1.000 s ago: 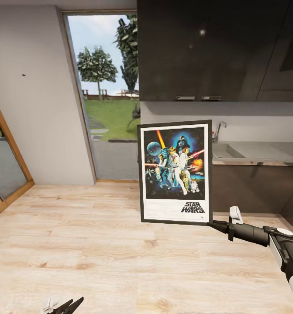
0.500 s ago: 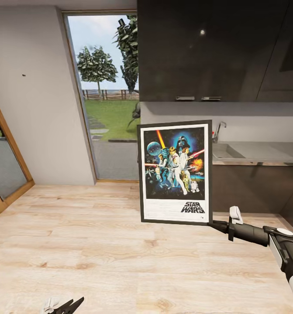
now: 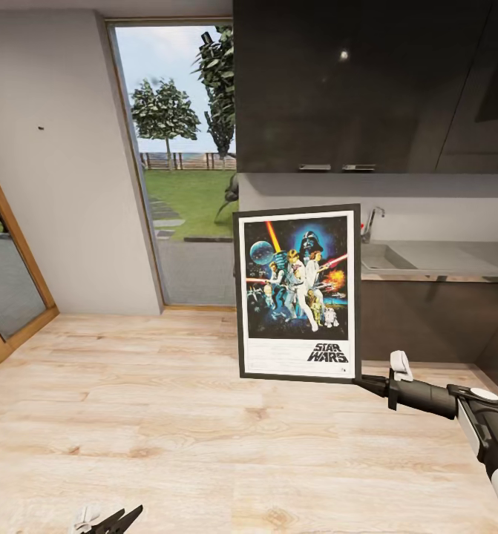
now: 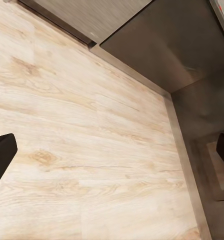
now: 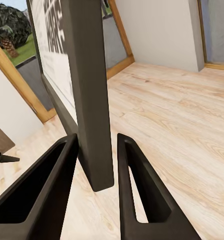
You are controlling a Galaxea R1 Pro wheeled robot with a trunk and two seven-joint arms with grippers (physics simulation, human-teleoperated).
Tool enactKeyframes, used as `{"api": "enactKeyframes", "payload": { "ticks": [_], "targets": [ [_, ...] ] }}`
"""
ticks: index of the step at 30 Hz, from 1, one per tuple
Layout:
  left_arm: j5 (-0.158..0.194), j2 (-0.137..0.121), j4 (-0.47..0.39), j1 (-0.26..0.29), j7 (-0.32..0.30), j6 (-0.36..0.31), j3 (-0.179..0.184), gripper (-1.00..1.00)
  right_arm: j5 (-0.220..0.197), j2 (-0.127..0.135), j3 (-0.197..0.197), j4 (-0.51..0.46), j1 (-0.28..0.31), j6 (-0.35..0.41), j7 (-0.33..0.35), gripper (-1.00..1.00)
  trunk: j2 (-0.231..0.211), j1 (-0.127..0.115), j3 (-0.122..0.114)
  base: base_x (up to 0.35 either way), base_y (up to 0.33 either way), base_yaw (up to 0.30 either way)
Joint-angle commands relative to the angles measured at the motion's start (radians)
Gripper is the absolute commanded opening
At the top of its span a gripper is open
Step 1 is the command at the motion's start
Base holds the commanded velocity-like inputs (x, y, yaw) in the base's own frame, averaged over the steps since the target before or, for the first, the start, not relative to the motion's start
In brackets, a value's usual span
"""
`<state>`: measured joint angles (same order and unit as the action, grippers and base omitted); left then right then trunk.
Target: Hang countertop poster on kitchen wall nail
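The Star Wars poster (image 3: 298, 293) hangs upright in mid-air over the wood floor, its artwork facing the head camera. My right gripper (image 3: 370, 383) is shut on the frame's lower right corner. In the right wrist view its two dark fingers (image 5: 137, 190) pinch the black frame edge (image 5: 89, 75). A small dark nail (image 3: 40, 127) sticks out of the grey wall at the left. The light grey kitchen countertop (image 3: 456, 258) with its sink lies behind the poster at the right. My left gripper (image 3: 113, 518) hangs low near the floor, open and holding nothing (image 4: 112, 150).
Dark upper cabinets (image 3: 367, 81) hang above the countertop, dark base cabinets (image 3: 427, 319) below it. A tall glass door (image 3: 178, 163) looks onto a garden. A wood-framed glazed panel (image 3: 11, 259) leans at the far left. Open wood floor (image 3: 167, 415) spreads ahead.
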<state>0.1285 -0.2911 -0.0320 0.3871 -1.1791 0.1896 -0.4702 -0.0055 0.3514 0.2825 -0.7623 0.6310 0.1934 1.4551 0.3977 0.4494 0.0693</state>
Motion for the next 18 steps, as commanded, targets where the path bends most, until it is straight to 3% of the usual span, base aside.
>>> {"api": "enactKeyframes", "payload": {
  "ticks": [1, 13, 18],
  "targets": [
    [0.01, 0.0, 0.001, 0.001, -0.002, 0.005, 0.008, 1.0, -0.001, 0.0, 0.001, 0.0, 0.001, 0.011, 0.004, -1.0, 0.002, 0.001, 0.002, 0.0, 0.0, 0.0],
    [0.01, 0.0, 0.001, 0.001, -0.001, 0.003, 0.008, 1.0, -0.001, 0.001, 0.002, 0.0, 0.001, 0.011, 0.004, -1.0, 0.002, 0.001, 0.002, 0.0, 0.0, 0.0],
    [0.01, 0.0, 0.001, 0.001, -0.001, 0.002, 0.008, 1.0, -0.001, 0.0, 0.001, -0.007, 0.001, 0.011, 0.003, -1.0, 0.002, 0.001, 0.002, 0.0, 0.017, 0.173]
  ]
}}
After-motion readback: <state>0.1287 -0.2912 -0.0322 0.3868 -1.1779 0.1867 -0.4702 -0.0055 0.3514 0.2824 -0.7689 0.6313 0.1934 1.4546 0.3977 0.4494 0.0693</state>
